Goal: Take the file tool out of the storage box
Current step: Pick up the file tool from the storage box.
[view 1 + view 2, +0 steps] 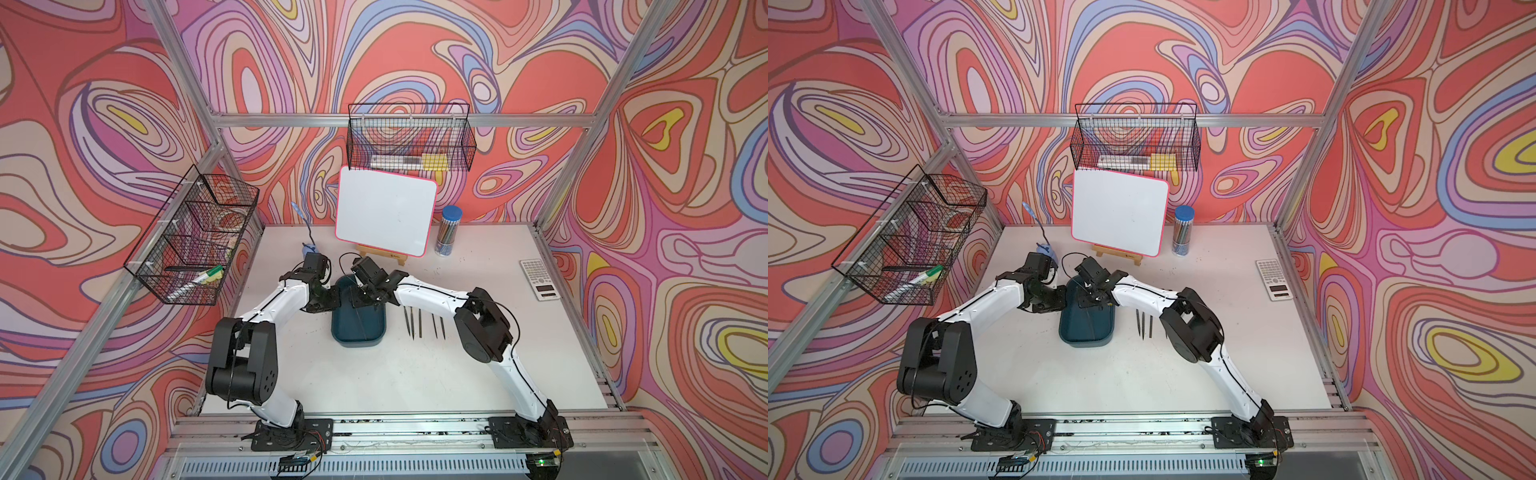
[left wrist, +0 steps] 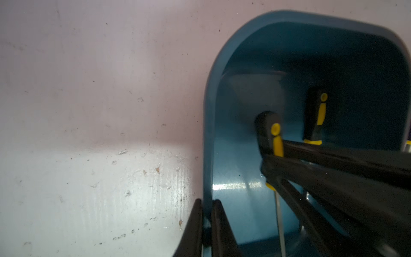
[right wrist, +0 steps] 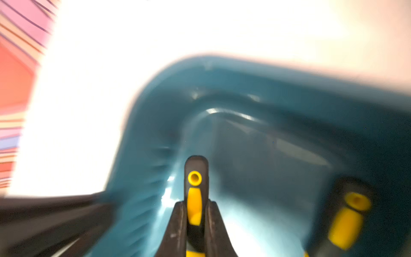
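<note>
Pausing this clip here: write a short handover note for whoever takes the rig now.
Left gripper: shut on the box wall.
Right gripper: shut on a file by its handle, inside the box.
Done: several files lie on the table beside the box.
Left to do: lift the held file out; a second file lies in the box.
</note>
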Robot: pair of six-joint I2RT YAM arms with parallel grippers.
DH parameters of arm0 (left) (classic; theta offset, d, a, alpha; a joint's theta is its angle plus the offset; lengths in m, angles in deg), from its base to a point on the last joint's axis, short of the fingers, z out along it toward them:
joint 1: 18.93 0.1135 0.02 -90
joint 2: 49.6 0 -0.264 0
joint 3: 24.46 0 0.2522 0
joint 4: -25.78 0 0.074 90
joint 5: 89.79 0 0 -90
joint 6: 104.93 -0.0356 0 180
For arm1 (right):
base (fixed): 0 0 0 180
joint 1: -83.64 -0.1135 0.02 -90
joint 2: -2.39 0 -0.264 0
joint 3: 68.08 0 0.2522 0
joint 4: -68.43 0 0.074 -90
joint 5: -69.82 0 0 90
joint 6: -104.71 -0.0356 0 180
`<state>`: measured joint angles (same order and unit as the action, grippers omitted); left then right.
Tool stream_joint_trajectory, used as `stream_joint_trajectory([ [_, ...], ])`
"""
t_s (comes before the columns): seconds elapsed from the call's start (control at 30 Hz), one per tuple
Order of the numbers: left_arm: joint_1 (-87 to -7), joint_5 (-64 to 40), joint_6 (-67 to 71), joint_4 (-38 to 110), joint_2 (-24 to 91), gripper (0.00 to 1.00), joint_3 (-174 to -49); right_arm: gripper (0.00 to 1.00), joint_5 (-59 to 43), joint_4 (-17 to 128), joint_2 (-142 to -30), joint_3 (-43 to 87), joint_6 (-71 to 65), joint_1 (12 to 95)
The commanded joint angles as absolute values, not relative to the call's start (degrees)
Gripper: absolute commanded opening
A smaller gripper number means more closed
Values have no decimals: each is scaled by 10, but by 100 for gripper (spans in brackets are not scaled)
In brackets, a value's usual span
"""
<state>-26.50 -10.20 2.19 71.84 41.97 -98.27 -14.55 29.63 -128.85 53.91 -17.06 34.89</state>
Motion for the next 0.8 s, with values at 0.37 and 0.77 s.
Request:
stream_joint_trajectory([
  [0.37, -267, -61, -17, 764, 419, 0, -1012, 6, -215, 404, -1074, 299, -195, 440],
  [0.77, -267, -51, -25, 774, 416, 0, -1014, 5, -213, 401, -1139, 282, -200, 443],
])
